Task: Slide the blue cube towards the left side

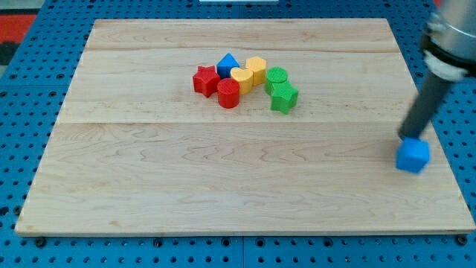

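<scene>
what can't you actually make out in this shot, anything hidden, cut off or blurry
- My tip: in the camera view its very end sits behind the blue cube, so contact cannot be confirmed.
- The arm: blurred, and cut off by the view's top and right edges.
- The blue block in the cluster: partly hidden behind the red star and a yellow block, so its shape is unclear.

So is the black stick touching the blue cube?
Cannot tell. In the camera view my tip ends right at the top edge of the blue cube, with no gap visible, but it could be just behind it.
</scene>
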